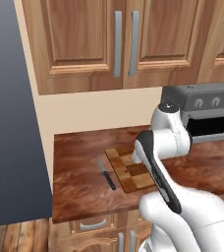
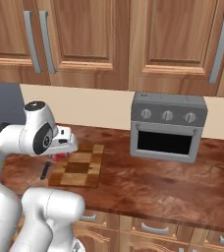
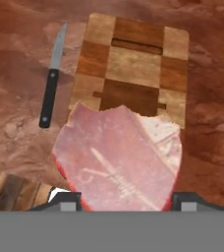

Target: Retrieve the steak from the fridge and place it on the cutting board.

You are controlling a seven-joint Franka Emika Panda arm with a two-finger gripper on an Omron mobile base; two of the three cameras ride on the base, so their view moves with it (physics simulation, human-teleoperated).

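- Gripper (image 3: pixel 125 201) is clenched on the steak (image 3: pixel 119 157), which is held above the board's (image 3: pixel 133 64) near edge.
- Steak is to be carried toward 12 o'clock until centred over the board, then lowered flat before release.
- Knife (image 3: pixel 52 78), at 10 o'clock beside the board, is to be avoided.

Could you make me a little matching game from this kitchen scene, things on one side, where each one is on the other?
Things:
1. steak
2. knife
3. cutting board
4. toaster oven

Places:
A. flat on the counter beside the board
B. on the counter under the wall cabinets, right of the board
C. held in the end effector
D. on the counter, below the steak

Pairs: 1-C, 2-A, 3-D, 4-B
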